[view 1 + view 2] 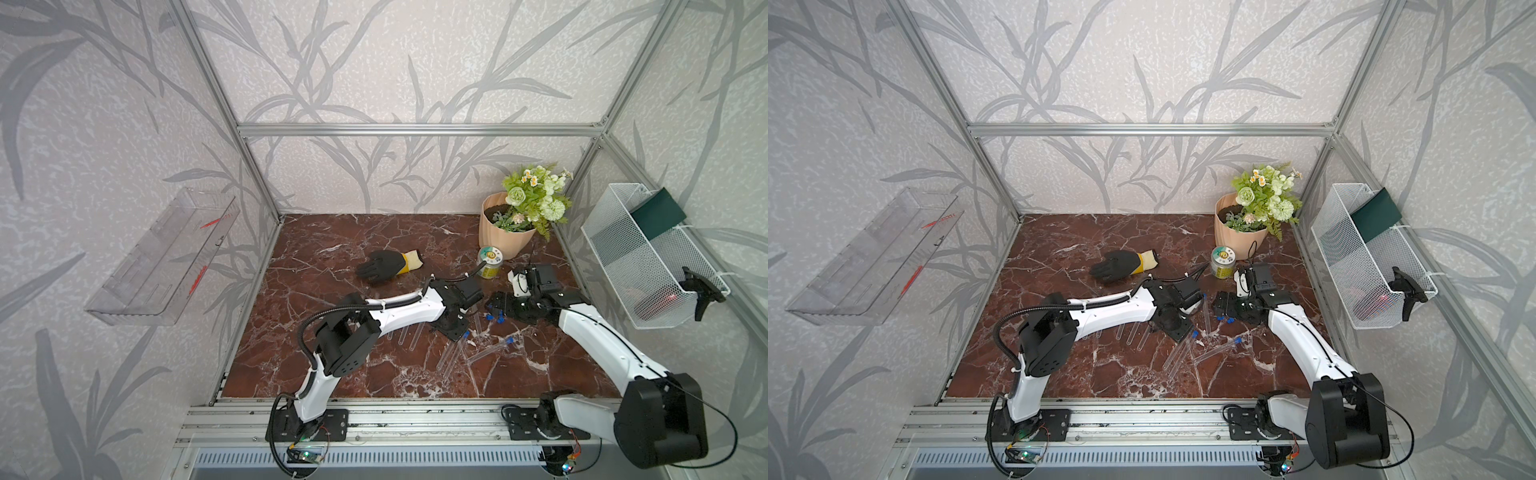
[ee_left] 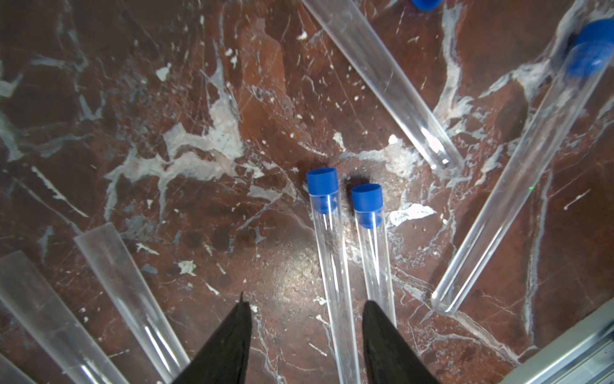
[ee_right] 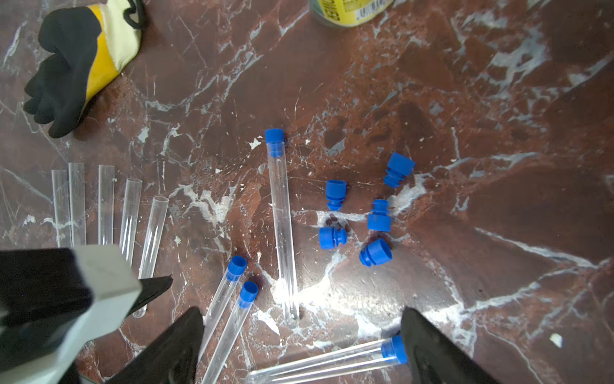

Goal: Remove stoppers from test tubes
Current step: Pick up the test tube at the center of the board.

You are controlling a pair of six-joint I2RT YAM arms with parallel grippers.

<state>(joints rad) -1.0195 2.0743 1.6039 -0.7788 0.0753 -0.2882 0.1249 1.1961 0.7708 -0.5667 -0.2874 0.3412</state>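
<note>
Marble point(image 3: 498, 99): right jaws spread, empty, loose stoppers point(image 3: 378, 219) ahead; left jaws parted, seemingly straddling capped tube point(image 2: 332, 266).

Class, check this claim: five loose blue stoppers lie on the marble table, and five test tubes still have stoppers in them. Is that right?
Not quite. Five loose stoppers lie on the marble table, but only four test tubes still have stoppers in them, not five; the right wrist view shows this.

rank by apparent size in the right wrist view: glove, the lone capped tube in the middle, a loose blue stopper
1. glove: widest, most area
2. capped tube: longer than the glove, but thin
3. loose stopper: smallest by far
</note>
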